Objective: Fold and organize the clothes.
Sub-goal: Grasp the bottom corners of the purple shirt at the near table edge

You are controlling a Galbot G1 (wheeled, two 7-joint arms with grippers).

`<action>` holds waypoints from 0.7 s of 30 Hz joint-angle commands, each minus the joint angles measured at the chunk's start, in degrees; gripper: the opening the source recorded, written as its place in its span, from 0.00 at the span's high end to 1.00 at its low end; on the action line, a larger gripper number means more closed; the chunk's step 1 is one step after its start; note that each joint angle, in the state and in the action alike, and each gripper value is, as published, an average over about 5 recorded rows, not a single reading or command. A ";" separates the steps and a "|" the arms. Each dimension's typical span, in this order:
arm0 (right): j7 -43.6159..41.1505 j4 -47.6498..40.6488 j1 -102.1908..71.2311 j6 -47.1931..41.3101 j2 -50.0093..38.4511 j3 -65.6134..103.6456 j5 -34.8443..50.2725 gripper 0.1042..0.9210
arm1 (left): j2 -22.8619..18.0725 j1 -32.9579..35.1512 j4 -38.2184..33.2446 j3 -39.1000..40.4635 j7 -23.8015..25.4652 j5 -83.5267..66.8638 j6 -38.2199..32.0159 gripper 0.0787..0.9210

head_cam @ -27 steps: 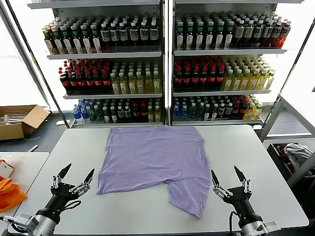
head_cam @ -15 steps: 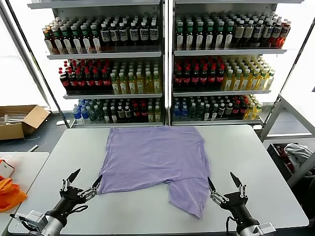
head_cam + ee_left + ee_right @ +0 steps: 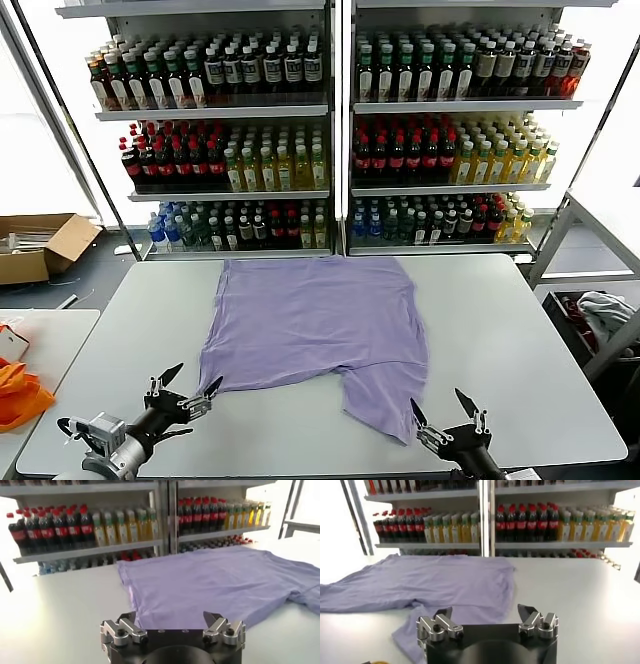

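Head view, one soft lavender T-shirt point(image 3: 312, 330) lying flat mid-tabletop point(image 3: 520, 330), slightly rumpled, left gripper point(image 3: 187, 391) by its near-left corner, right gripper point(image 3: 441, 417) near its hem, both spread apart, empty.

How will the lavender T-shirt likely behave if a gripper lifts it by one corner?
The T-shirt lies flat with soft wrinkles, so it is probably floppy and would drape. It looks thin, so likely light. On the smooth table it may slide or bunch when pushed.

Both grippers point(image 3: 188, 383) point(image 3: 440, 412) lower, nearer
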 commanded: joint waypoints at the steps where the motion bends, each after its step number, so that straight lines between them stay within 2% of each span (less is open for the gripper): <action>1: 5.58 -0.85 2.35 -7.95 0.90 -4.04 0.35 0.12 | 2.96 -5.05 5.06 3.06 -1.86 -1.54 5.60 0.12; 9: 7.12 -2.59 6.19 -10.19 2.82 -8.51 -1.47 0.12 | 3.07 -6.69 6.69 3.51 -1.87 -2.92 6.36 0.12; 14: 6.07 -3.20 5.31 -10.17 2.51 -9.55 -1.83 0.15 | 0.80 -6.42 7.08 4.57 -1.65 -3.01 6.83 0.12; 17: 5.59 -3.20 4.96 -9.88 2.42 -10.37 -1.88 0.24 | -0.56 -6.27 7.40 5.01 -1.41 -2.87 6.88 0.13; 21: 5.08 -3.12 5.22 -9.27 2.44 -10.98 -1.85 0.37 | -1.19 -6.15 8.03 5.18 -1.09 -2.82 6.67 0.23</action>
